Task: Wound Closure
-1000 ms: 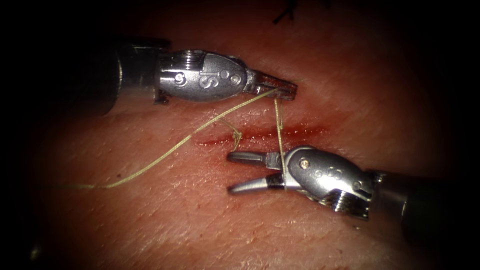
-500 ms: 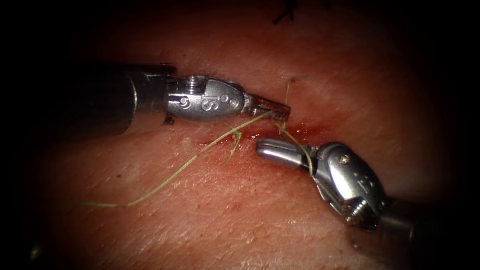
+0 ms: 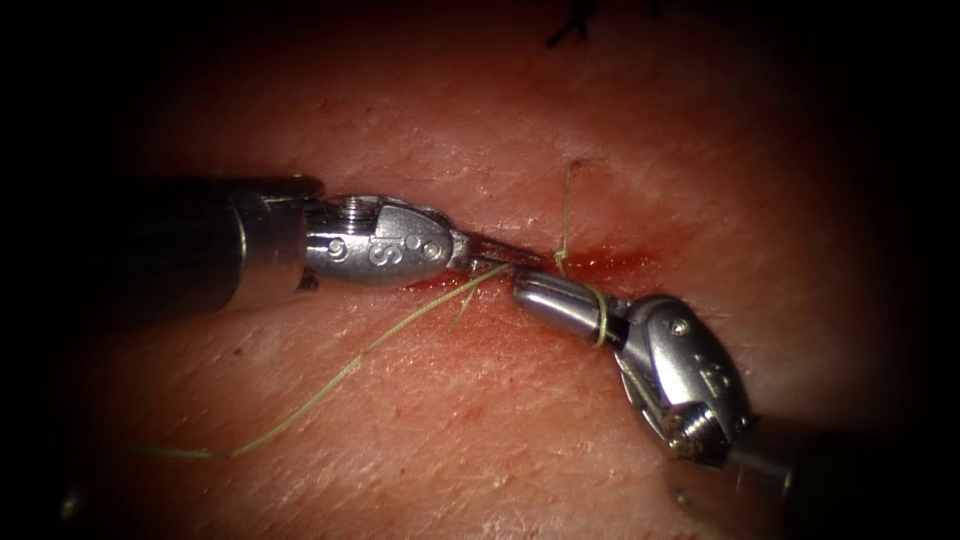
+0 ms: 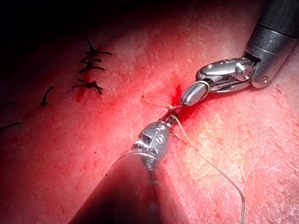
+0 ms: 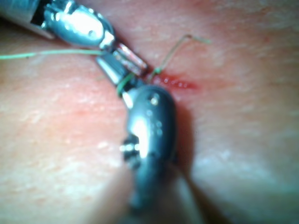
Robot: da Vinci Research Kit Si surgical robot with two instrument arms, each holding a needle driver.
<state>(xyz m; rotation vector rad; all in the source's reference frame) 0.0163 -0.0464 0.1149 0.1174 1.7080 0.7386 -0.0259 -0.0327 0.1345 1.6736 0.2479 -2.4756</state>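
Meeting tip to tip over the red-stained horizontal cut (image 3: 560, 268) in the pale pink pork tissue (image 3: 500, 420), both steel tools sit low on the wound. The left arm's silver tool (image 3: 525, 257) has its slim jaws pressed together, pinching the fine yellow-green thread (image 3: 330, 385) at the cut. From there the long strand trails down and to the endoscope view's left across the tissue, so its long axis runs diagonally away from the wound. A short free end (image 3: 566, 205) stands up from the cut, nearly vertical, bending right at its top.

The right arm's silver tool (image 3: 530, 290) has its jaws brought together, apparently holding nothing between them; a loop of the thread is wrapped around the closed jaws near their hinge (image 3: 600, 315). No needle can be made out.

Judging by its slack curve, the thread is light, limp and slippery, and thin enough to fray or snap under a hard pull; a firm pinch on the short free end near the cut looks the safest hold. Dark cut ends of thread (image 4: 91, 67) lie on the tissue well apart from the wound.
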